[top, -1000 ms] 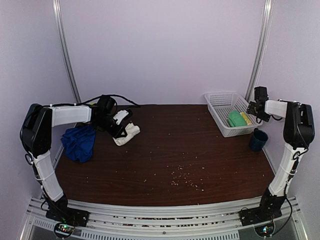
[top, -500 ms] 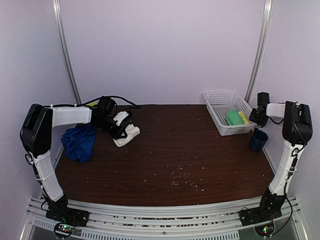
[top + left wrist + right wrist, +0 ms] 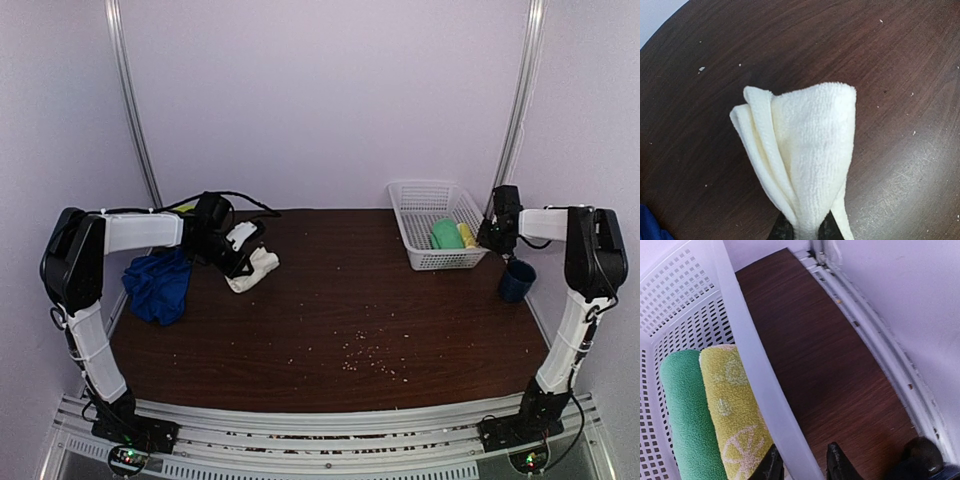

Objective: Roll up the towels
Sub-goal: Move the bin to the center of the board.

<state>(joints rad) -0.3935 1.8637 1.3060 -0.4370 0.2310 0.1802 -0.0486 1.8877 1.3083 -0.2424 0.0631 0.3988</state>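
In the top view the left gripper (image 3: 237,252) sits at middle left, closed on the white towel (image 3: 256,268). The towel trails from the claw toward the lower right onto the table (image 3: 340,300). The blue towel (image 3: 158,285) lies bunched just left of and below that claw, beside the left forearm — far nearer the left arm than the right. The right gripper (image 3: 497,228) is at upper right, at the right-hand side of the basket (image 3: 425,200), well apart from both towels.

In the left wrist view the white towel (image 3: 807,155) fans up the frame from the fingertips (image 3: 782,232) at the bottom edge, pinched into a few folds. Its long axis runs straight away from the claw. A scrap of the blue towel (image 3: 646,225) shows in the bottom-left corner.

In the right wrist view the right gripper (image 3: 802,467) straddles the rim of the basket (image 3: 750,360) — one finger inside, one outside, closed against it. A green roll (image 3: 687,425) and a yellow roll (image 3: 735,410) lie inside. Neither loose towel shows here, so the rolling looks like the left arm's work.
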